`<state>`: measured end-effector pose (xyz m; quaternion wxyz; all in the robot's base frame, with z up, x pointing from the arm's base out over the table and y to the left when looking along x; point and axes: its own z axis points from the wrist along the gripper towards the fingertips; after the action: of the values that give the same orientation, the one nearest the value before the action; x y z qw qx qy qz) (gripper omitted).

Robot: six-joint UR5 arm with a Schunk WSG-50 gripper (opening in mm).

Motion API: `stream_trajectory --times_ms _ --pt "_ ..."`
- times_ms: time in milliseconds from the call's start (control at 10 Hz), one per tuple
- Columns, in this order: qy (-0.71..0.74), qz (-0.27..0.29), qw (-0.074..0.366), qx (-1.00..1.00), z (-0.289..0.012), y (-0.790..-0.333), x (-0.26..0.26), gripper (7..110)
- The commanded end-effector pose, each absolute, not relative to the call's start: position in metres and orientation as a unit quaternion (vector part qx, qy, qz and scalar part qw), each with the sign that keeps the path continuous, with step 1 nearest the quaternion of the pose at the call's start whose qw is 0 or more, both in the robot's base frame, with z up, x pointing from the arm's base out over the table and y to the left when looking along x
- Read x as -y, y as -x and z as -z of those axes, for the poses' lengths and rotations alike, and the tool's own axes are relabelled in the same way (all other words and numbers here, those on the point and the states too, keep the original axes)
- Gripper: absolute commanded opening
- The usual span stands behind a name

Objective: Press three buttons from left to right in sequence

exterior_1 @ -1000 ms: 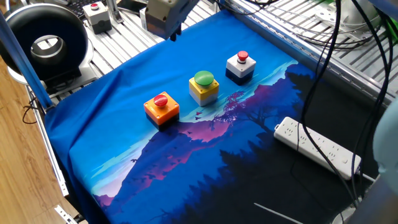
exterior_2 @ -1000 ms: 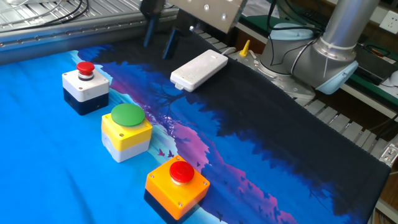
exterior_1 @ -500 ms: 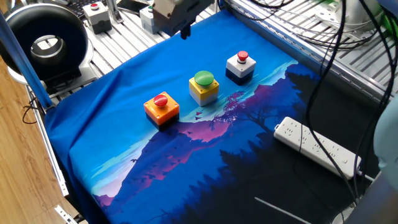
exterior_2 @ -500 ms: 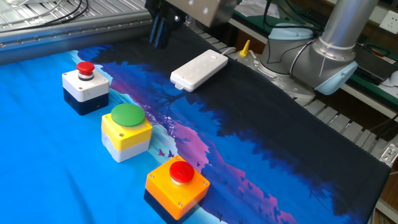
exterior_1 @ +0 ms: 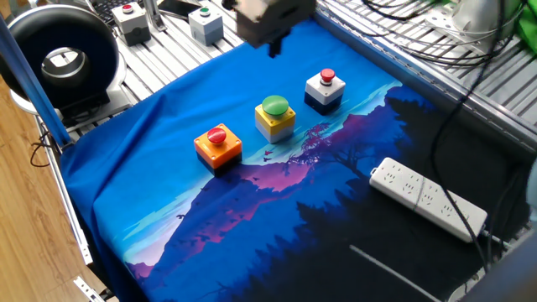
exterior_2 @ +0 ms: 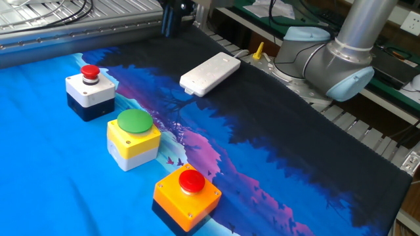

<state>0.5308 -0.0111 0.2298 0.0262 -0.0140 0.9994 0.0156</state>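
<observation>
One fixed view: two grey boxes behind cloth; gripper blurred, grip unclear
Other fixed view: robot base; orange button nearest

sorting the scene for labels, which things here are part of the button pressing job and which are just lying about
Part of the job:
orange button box
yellow button box with green dome
white-and-navy button box
gripper

Just lying about:
white power strip
two grey button boxes off the mat
black ring-shaped device
</observation>
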Motion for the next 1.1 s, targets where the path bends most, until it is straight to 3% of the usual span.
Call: stream_trajectory --times_ms 0,1000 --pt "-0.01 -0.05 0.011 -0.999 -0.229 -0.51 0.008 7" --pt "0.003 -0.022 0.003 -1.0 -0.226 -0.514 0.017 7"
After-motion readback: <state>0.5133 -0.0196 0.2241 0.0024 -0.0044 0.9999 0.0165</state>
